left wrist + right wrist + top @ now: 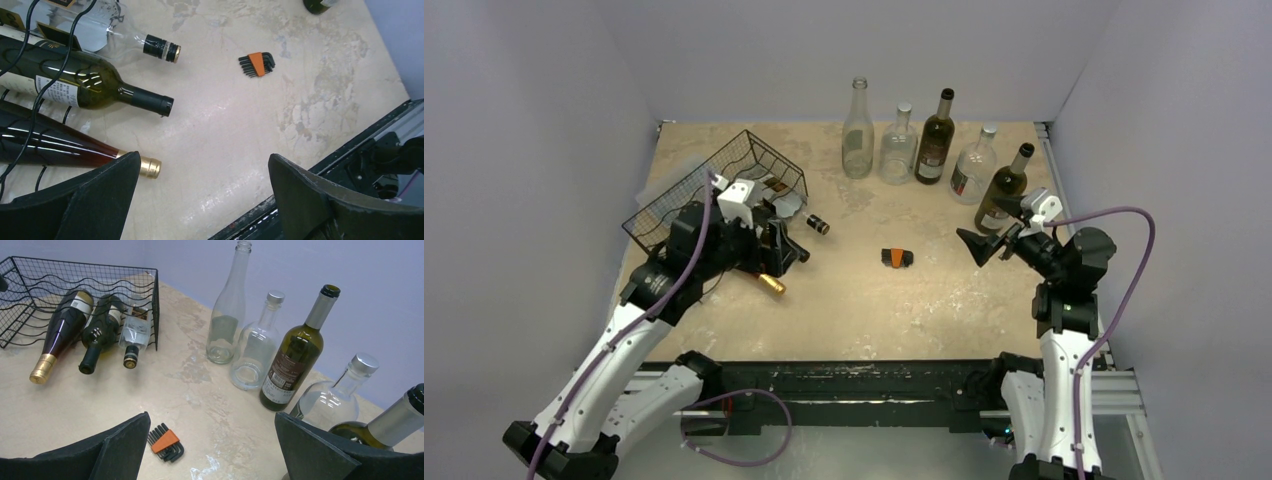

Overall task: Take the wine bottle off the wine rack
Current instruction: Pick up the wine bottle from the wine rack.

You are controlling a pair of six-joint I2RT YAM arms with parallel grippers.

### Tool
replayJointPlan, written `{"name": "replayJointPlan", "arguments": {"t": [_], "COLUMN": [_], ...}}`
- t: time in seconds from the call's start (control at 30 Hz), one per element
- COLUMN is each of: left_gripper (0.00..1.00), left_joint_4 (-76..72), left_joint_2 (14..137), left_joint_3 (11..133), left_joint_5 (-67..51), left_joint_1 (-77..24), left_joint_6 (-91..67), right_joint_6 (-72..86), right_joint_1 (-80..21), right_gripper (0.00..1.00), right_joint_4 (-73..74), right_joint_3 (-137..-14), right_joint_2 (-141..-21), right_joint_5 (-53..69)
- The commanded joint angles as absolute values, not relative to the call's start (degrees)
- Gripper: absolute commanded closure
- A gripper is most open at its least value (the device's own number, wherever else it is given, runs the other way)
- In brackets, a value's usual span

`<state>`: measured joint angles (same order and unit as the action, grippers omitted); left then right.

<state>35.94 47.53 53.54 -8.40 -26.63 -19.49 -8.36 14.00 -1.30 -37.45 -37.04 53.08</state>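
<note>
The black wire wine rack (pixel 674 195) (pixel 75 285) stands at the table's back left. Three wine bottles lie in it, necks sticking out the front: a dark red one with a gold cap (pixel 60 335) (pixel 60 147), a dark green one with a black cap (pixel 97 335) (pixel 90 85), and a clear one with a black cap (pixel 134 337) (pixel 110 35). My left gripper (pixel 779 245) (pixel 205 170) hovers open just in front of the necks, one finger next to the gold cap, holding nothing. My right gripper (pixel 977 245) (pixel 212 427) is open and empty at the right, far from the rack.
Several upright bottles stand along the back and right, among them a tall clear one (pixel 857 130) and a dark green one (pixel 935 140); another dark bottle (pixel 1004 190) is right behind my right gripper. An orange hex-key set (pixel 896 257) (pixel 165 441) lies mid-table. A black rail (pixel 844 380) runs along the near edge.
</note>
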Motion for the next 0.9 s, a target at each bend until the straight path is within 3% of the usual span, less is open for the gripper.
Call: {"name": "replayJointPlan", "arguments": {"t": [0.0, 0.43, 0.67, 0.87], "left_gripper": [0.00, 0.00, 0.01, 0.06], "left_joint_4": [37.20, 39.07, 39.64, 46.99], "left_joint_2": [45.28, 36.35, 30.91, 35.12], "left_joint_3": [56.30, 50.29, 45.30, 44.95], "left_joint_5": [-11.55, -11.24, -3.79, 5.28], "left_joint_1": [-26.28, -26.28, -26.28, -26.49], "left_joint_6": [-25.09, -40.05, -46.55, -53.36], "right_joint_6": [-7.38, -7.21, -7.12, -6.95], "right_joint_1": [14.24, 14.29, 14.28, 14.32], "right_gripper": [0.01, 0.01, 0.01, 0.01], "right_joint_4": [-3.24, -4.09, -4.48, -4.63], "right_joint_3": [-37.01, -36.22, -35.95, -35.84], "right_joint_2": [-36.08, -35.61, -35.74, -35.62], "right_joint_5": [52.97, 53.60, 54.14, 54.49]}}
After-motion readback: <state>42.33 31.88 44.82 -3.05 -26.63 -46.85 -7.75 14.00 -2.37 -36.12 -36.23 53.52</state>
